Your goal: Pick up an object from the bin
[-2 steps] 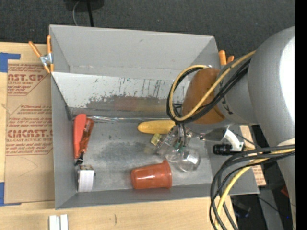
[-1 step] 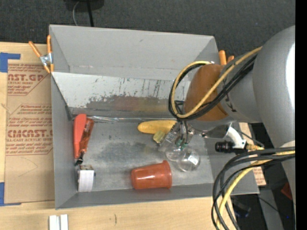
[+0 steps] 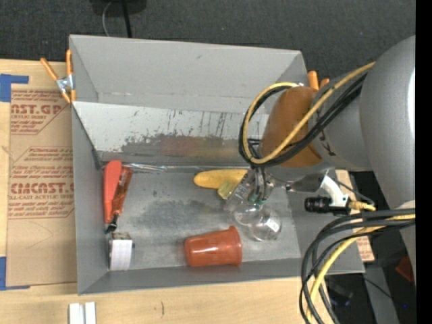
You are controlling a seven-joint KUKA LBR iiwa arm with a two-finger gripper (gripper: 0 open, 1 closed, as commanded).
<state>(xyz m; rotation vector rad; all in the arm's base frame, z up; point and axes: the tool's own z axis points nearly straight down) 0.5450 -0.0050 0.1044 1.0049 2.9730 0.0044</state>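
Reaches in from right, wrist bent downward, gripper low over bin floor. Cannot tell whether released or clenched. Just nearward: clear glass piece. Just left: yellow banana-shaped toy. Nearward-left: red cup.

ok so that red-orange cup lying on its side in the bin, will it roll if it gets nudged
Probably: the red-orange plastic cup lies on its side on the floor of the grey metal bin, so a push across its length would likely roll it. It looks hollow and thin-walled, so probably light. Its smooth round wall may slip in a grip.
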